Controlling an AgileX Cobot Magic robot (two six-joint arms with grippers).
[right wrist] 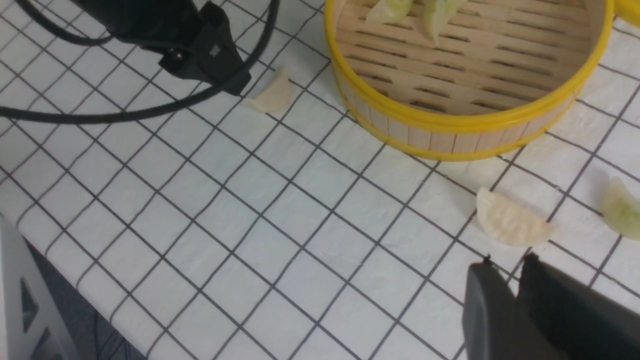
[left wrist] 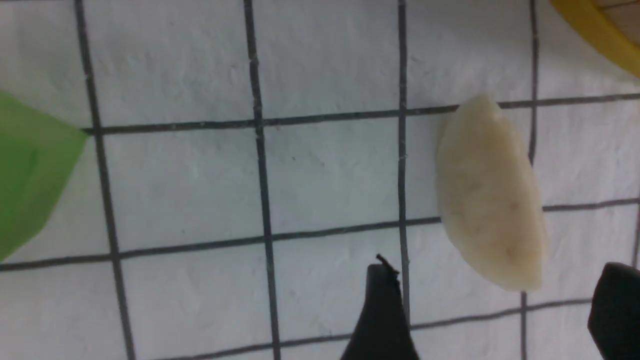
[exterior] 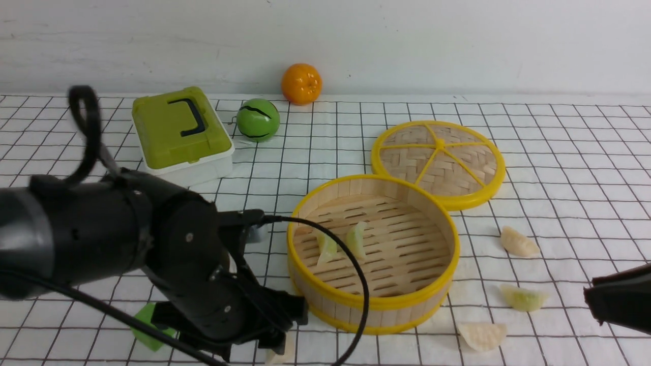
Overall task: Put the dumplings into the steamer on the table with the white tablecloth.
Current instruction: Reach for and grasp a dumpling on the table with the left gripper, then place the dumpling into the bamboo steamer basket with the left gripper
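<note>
The left gripper (left wrist: 497, 267) is pictured with jaws spread wide above a cream dumpling (left wrist: 487, 195), untouched on the white tablecloth (exterior: 559, 168) just beside the steamer (exterior: 374, 303). Two green dumplings (exterior: 328, 247) are seen inside the steamer. The right gripper (right wrist: 507, 265) is empty, its jaws nearly together.

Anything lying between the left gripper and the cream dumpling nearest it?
No. The left wrist view shows only bare white tablecloth between the open left gripper and that dumpling; the green cube sits well aside.
</note>
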